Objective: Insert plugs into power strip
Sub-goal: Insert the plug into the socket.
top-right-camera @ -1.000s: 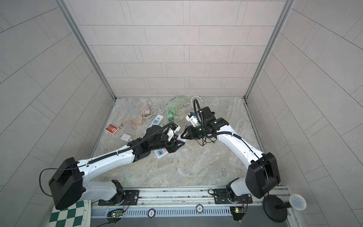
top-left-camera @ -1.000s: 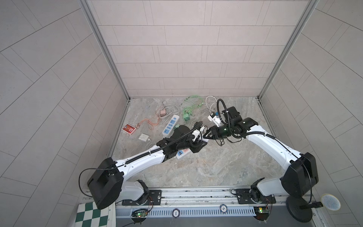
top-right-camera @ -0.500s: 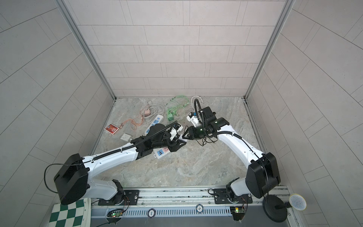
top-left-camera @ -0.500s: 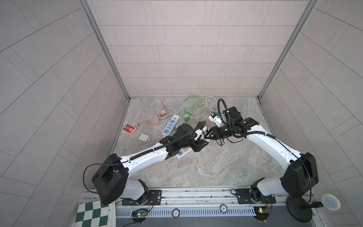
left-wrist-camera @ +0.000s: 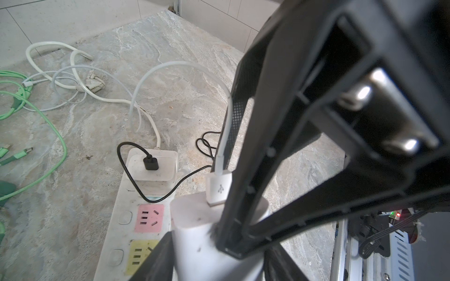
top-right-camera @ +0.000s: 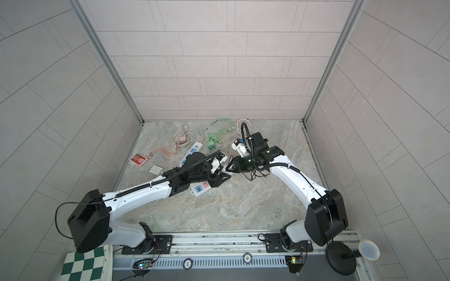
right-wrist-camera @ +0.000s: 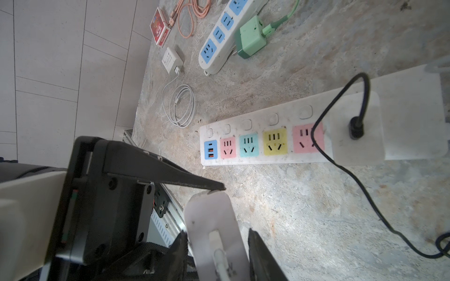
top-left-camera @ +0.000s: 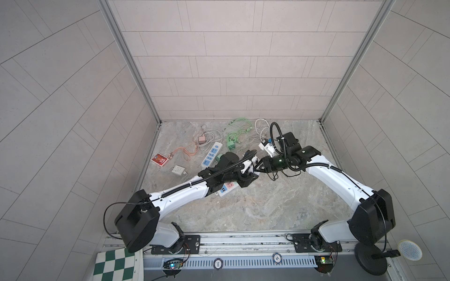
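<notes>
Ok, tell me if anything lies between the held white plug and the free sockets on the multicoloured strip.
The black cable of the plugged-in adapter drapes across the pink socket beside it. The yellow socket and teal socket lie uncovered; nothing visible stands between them and the white plug.

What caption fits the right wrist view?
Right gripper clamps a white charger adapter near the pastel-socket power strip, which already holds another white adapter with black cable.

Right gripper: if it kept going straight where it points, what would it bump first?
Probably the left gripper. It sits directly ahead of the right gripper, and both look clamped on the same white charger adapter.
</notes>
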Tool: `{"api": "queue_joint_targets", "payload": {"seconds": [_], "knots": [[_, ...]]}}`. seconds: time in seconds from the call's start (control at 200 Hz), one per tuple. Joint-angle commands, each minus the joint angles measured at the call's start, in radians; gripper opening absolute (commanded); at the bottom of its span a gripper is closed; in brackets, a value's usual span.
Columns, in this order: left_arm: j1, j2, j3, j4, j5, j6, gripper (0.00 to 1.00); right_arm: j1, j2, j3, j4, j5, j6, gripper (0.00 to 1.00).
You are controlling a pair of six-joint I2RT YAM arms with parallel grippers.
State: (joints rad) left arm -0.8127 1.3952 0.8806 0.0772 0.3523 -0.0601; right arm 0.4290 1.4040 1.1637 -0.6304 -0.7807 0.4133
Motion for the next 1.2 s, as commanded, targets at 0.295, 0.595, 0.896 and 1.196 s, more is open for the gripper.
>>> {"api": "queue_joint_targets", "payload": {"seconds": [0.295, 0.595, 0.896, 1.196], "knots": [[0.053, 0.041, 0.031, 0.439, 0.109, -0.140, 0.40, 0.046, -0.059, -0.061, 0.060, -0.209, 0.068, 0.41], [0.090, -0.012, 0.002, 0.407, 0.106, -0.128, 0.40, -0.015, -0.092, -0.052, -0.046, -0.015, 0.041, 0.42], [0.090, -0.004, -0.006, 0.403, 0.127, -0.139, 0.40, -0.032, -0.092, -0.041, 0.012, -0.069, 0.070, 0.40], [0.090, 0.014, -0.010, 0.396, 0.126, -0.148, 0.49, -0.007, -0.024, 0.019, -0.008, -0.071, 0.032, 0.22]]}}
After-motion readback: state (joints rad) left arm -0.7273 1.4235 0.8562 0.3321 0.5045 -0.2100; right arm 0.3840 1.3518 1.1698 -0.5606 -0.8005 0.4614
